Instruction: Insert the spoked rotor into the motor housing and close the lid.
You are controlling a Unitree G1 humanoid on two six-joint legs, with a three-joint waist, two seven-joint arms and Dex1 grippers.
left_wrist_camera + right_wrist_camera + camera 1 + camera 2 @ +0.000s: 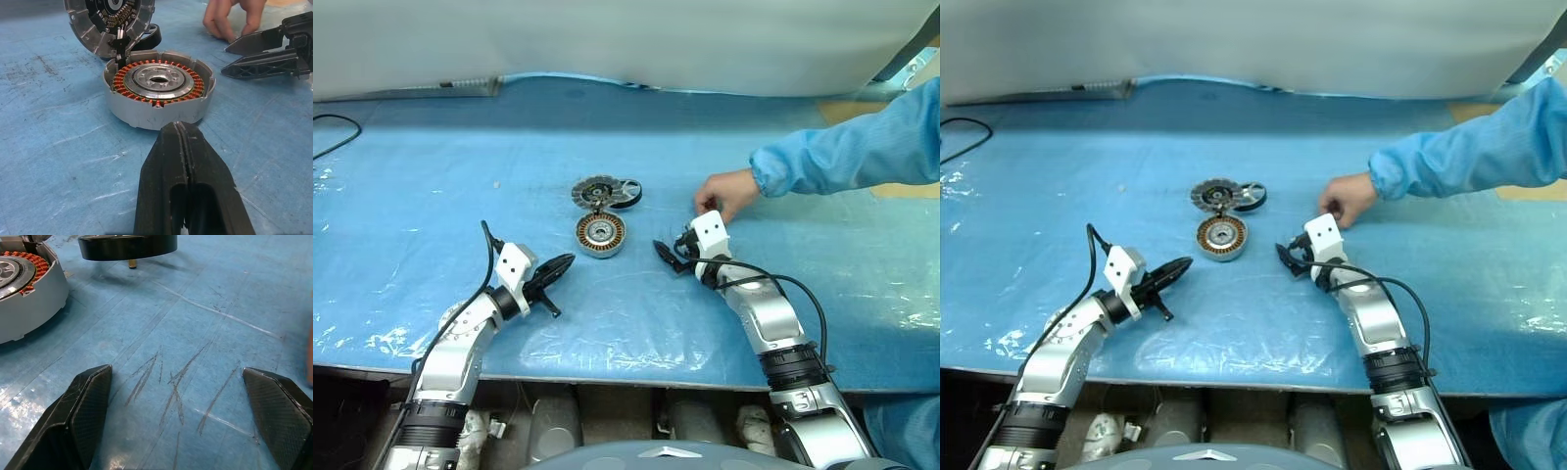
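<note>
The motor housing (pixel 600 234), a short silver drum with copper windings around a silver hub, sits open at mid-table. The lid (pixel 595 190), a disc of light and dark segments, leans tilted at the housing's far edge. The spoked rotor (pixel 629 193) lies just right of the lid, its black rim partly hidden behind it. My left gripper (pixel 568 261) is shut and empty, hovering just left of the housing (pixel 159 88) and pointing at it. My right gripper (pixel 666 253) stands open and empty to the housing's right, its fingers (pixel 88 406) wide over bare mat.
A person's hand (pixel 724 193) in a light blue sleeve (pixel 847 152) rests on the mat just behind my right wrist. The blue mat (pixel 431 176) covers the table to its front edge. A black cable (pixel 333 132) lies at the far left.
</note>
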